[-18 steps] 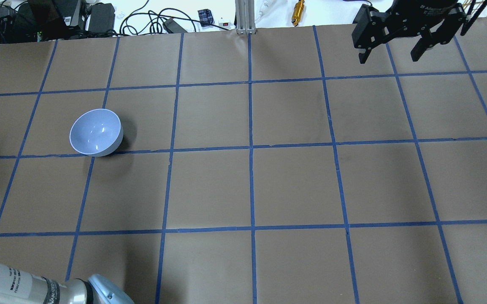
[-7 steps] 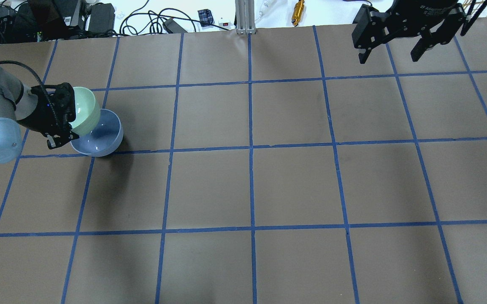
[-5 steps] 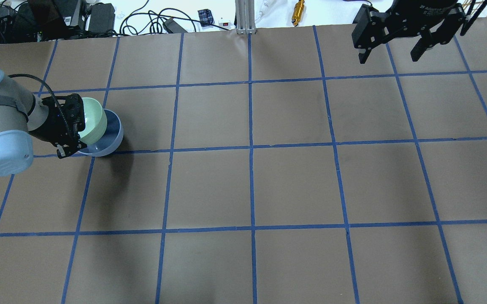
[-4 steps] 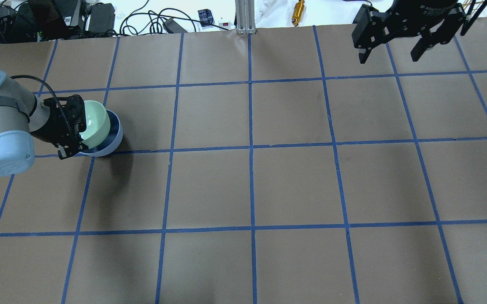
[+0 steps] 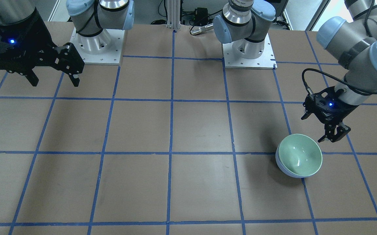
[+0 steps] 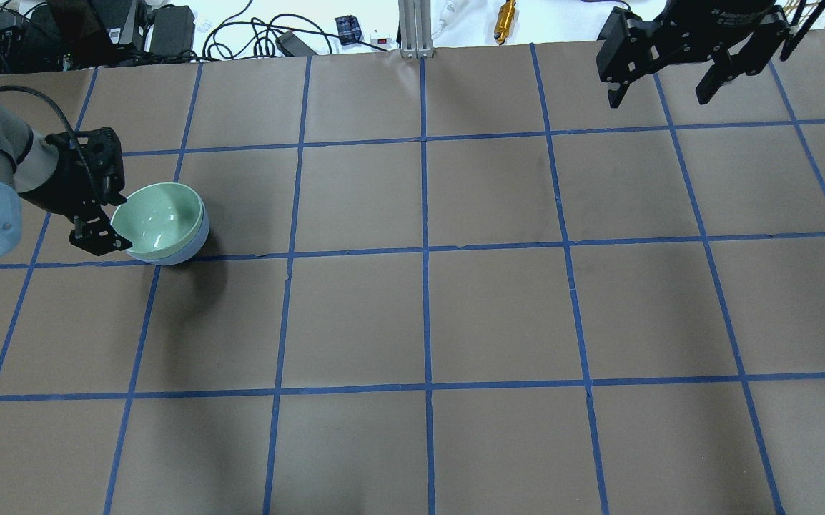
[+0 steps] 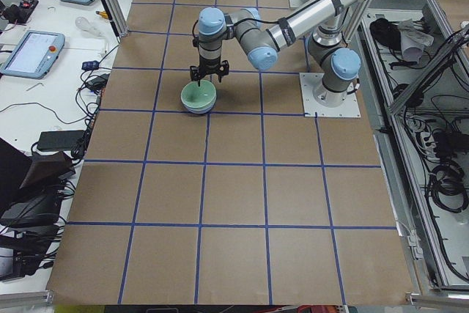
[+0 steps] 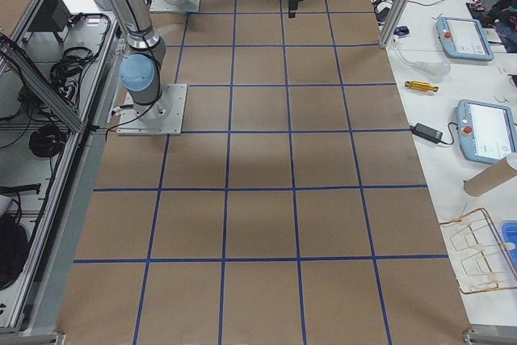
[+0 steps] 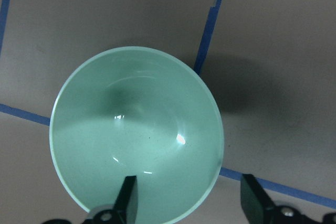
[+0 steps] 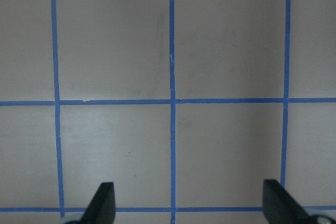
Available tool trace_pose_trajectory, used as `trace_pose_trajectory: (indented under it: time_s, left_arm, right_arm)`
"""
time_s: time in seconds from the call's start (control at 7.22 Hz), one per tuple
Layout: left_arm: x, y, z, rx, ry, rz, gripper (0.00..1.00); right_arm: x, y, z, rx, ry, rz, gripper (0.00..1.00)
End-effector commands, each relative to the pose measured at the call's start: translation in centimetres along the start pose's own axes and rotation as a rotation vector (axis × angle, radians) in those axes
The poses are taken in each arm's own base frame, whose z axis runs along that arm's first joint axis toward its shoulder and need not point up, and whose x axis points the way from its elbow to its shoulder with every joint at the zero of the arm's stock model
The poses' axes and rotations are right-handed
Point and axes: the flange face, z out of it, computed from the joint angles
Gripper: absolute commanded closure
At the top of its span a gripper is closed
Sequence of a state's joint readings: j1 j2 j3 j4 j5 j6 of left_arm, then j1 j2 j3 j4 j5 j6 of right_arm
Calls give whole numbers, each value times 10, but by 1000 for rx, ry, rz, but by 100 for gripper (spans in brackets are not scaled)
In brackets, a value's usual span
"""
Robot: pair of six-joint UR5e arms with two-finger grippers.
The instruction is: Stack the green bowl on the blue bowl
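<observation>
Brown counter (image 6: 498,315), ruled into squares by blue tape, spread beneath both sets of jaws. Left arm (image 5: 355,49) bent down over one end. Right arm (image 5: 8,19) held high over the opposite end.

Green bowl (image 6: 157,220) upright, mouth up, nested inside the blue bowl (image 6: 176,260), well below the tips of the left jaws. Of the blue one, only a thin crescent visible, on the side turned away from the left jaws, with the green rim standing just above it. Both bowls well apart from the right jaws, with nearly the whole counter between.

Left jaws spread, pinching nothing, hanging well above the green rim. From the left wrist: two dark fingers (image 9: 127,198) at the bottom edge, one overlapping the near rim of the green bowl, the other out past the rim over bare paper. Glossy green hollow just ahead of them. That one finger does not touch the rim.

Right jaws spread wide, nothing between them. From the right wrist: fingers (image 10: 102,200) well above bare paper and crossing tape lines.

Beyond the counter's far edge, ahead of both jaws: a tangle of black cables (image 6: 241,28) nearer the left jaws, and a small gold-coloured cylinder (image 6: 505,20) nearer the right jaws.
</observation>
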State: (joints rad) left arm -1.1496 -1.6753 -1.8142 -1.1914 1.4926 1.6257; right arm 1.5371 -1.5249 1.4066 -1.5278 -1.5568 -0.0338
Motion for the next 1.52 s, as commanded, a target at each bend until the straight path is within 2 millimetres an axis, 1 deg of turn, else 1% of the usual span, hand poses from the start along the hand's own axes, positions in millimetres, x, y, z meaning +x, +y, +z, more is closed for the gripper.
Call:
trace_pose_trajectory:
  time_s: [0.0,0.14,0.28,0.42,0.69,0.83,0.97,1.11,1.25,1.38]
  left_arm:
    - [14,-22,-98,68,34,-354,0]
    - [30,-38,-123,78,24,-489,0]
    - [50,-62,-136,79,25,-548,0]
    - [64,-90,-142,77,22,-642,0]
    - [80,-155,-151,80,29,-791,0]
    - [89,-178,-151,77,34,-892,0]
    - [96,-197,-150,80,46,-1061,0]
    - [101,-210,-150,75,42,-1065,0]
    - [102,-220,-150,44,18,-1149,0]
    - [105,-226,-151,18,0,-1172,0]
  right_arm:
    - [0,0,0,0,0,0,0]
    - [0,0,0,0,0,0,0]
    - [0,0,-1,1,-1,0,0]
    - [0,0,0,0,-1,0,0]
    - [0,0,-1,1,-1,0,0]
    - [0,0,-1,1,-1,0,0]
    - [0,0,0,0,-1,0,0]
    - [0,0,-1,1,-1,0,0]
    - [0,0,0,0,-1,0,0]
    - [0,0,0,0,0,0,0]
